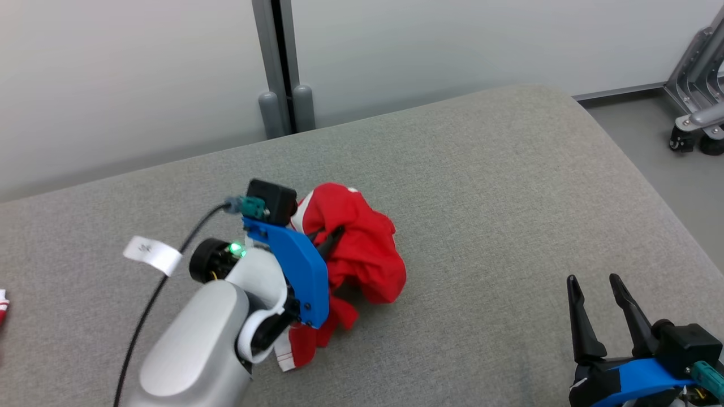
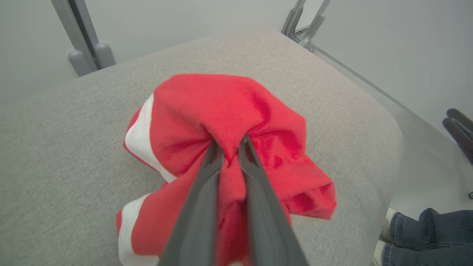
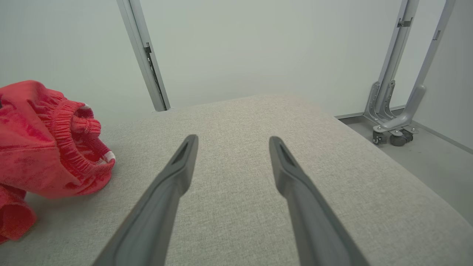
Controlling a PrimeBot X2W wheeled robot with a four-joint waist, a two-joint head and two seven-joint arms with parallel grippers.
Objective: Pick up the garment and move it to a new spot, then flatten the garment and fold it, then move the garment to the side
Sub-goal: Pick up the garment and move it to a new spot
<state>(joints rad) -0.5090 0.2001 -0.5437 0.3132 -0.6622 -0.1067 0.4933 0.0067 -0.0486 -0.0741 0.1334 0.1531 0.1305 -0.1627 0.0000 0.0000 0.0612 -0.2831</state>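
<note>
Pinching a fold atop the red garment (image 1: 362, 249), the left jaws stand narrow, closed on cloth. The garment sits bunched left of centre on the bench (image 1: 509, 169), its near hem seemingly resting there. The right jaws gape empty at the near right, well apart, the garment to their left. The heap shows no clear long axis; the left arm (image 1: 192, 339) is nearer.

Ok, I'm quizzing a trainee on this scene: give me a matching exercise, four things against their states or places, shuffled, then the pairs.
1. left gripper
2. right gripper
3. garment
4. wheeled stand

A. on the floor, off to the right
B. open, holding nothing
C. crumpled, red with white bands
D. shut on red cloth

Pairs: 1-D, 2-B, 3-C, 4-A
</note>
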